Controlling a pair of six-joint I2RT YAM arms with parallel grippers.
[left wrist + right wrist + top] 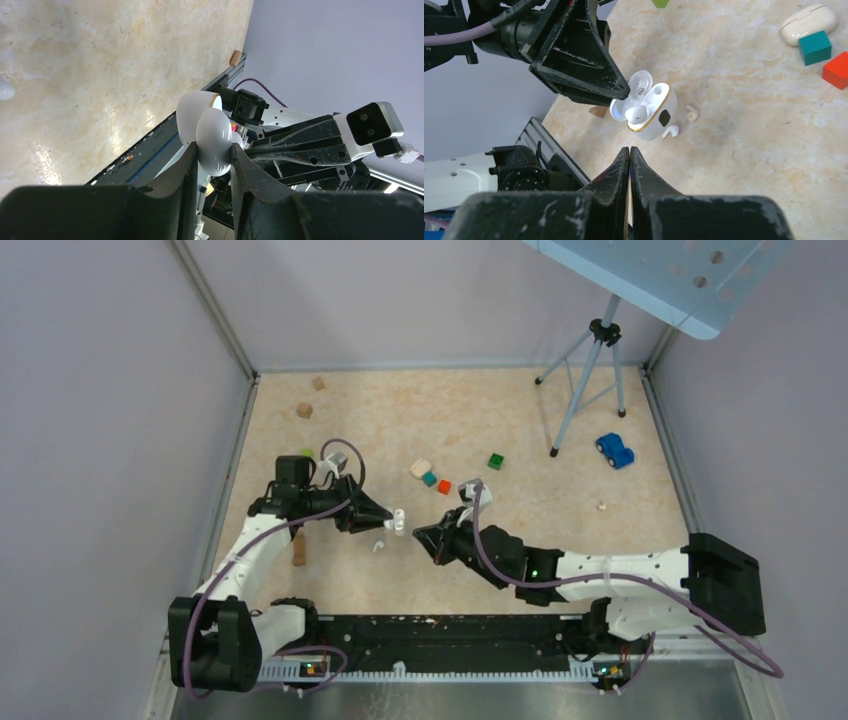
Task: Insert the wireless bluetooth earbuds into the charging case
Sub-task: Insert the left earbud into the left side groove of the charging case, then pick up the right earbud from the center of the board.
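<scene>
Grips charging case (pixel 649 107) in left gripper (pixel 212 152), lid open toward right gripper (pixel 629 150) — pinched closed, empty — for insertion; earbud (pixel 670 131) loose mid-surface.

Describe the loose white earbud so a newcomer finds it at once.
Find the left arm's fingers holding the open, gold-rimmed charging case. On the tabletop beside that case lies the earbud. It is pure white with a short stem, unlike the beige piece next to it.

the left gripper (pixel 212 155), at bottom centre, is clamped on a glossy white rounded plastic charging case (pixel 214 135) whose gold-rimmed lid (pixel 192 112) is open. the black right gripper (pixel 252 145) points at it from the right. a marbled beige bench (pixel 100 75) fills the upper left.
</scene>
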